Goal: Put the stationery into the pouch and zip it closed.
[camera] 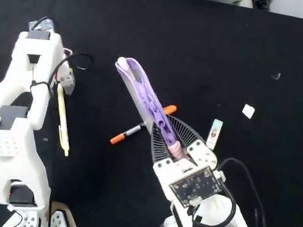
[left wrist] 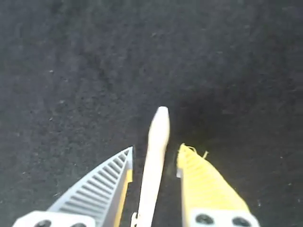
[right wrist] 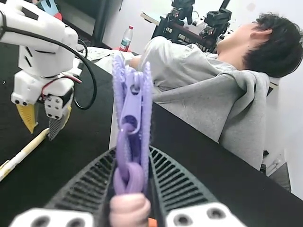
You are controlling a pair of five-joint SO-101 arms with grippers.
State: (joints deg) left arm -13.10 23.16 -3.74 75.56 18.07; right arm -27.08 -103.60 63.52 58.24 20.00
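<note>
The black table (camera: 256,50) carried everything. Above it was the purple pouch (camera: 145,98), held at its near end by the right gripper (camera: 162,134), whose jaws were pressed tight against its sides. The pouch slanted away to the far left. On the left, the left gripper (left wrist: 156,149) had its jaws parted and straddled the far end of a pale pen (camera: 63,118) that lay on the table, with a gap on either side. An orange marker (camera: 137,127) lay in the middle, its far end beside the pouch. Right of the right gripper lay a small teal-and-white piece (camera: 214,133), and farther right a small white piece (camera: 248,111).
</note>
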